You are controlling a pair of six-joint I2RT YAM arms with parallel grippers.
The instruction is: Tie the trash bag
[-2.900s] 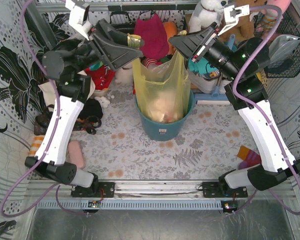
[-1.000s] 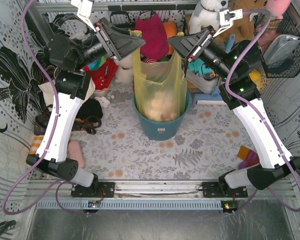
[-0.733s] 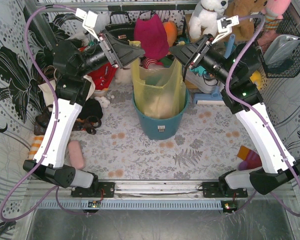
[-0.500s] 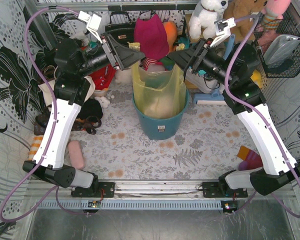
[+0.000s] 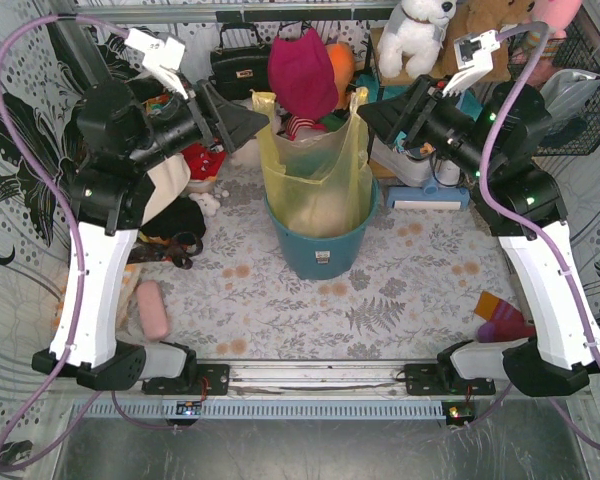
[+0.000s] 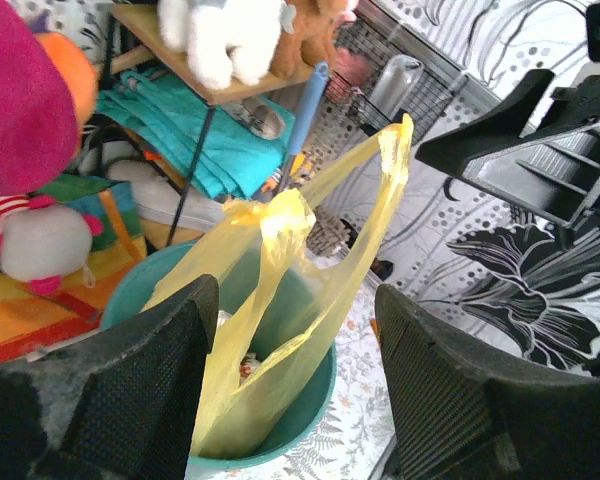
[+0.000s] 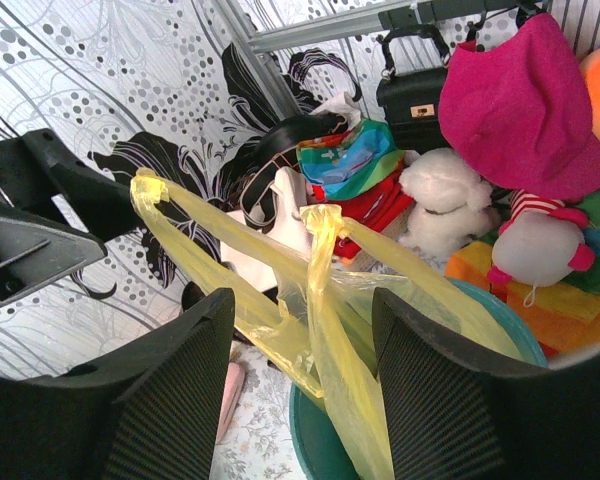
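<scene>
The trash bag [image 5: 315, 175] is thin yellow plastic, standing in a round teal bin [image 5: 320, 258] at the table's middle, with pale crumpled stuff inside. Its two handle ears stick up free at the left and right. My left gripper [image 5: 258, 124] hangs open just left of the left ear, not touching it. My right gripper [image 5: 372, 112] is open just right of the right ear. In the left wrist view the bag [image 6: 280, 290] lies beyond the open gripper [image 6: 295, 335]. The right wrist view shows the same bag [image 7: 325, 300] past the open gripper [image 7: 300, 340].
Behind the bin stands clutter: a magenta hat [image 5: 302, 68], a black handbag [image 5: 238, 66], white plush toys [image 5: 418, 24] and a wire basket [image 5: 580, 95]. A pink object [image 5: 152, 308] lies at the table's left, a colourful one [image 5: 500, 316] at the right.
Both grippers have opened and drawn back outward from the bag's ears. The ears now stand on their own and the bag's mouth has spread wider.
</scene>
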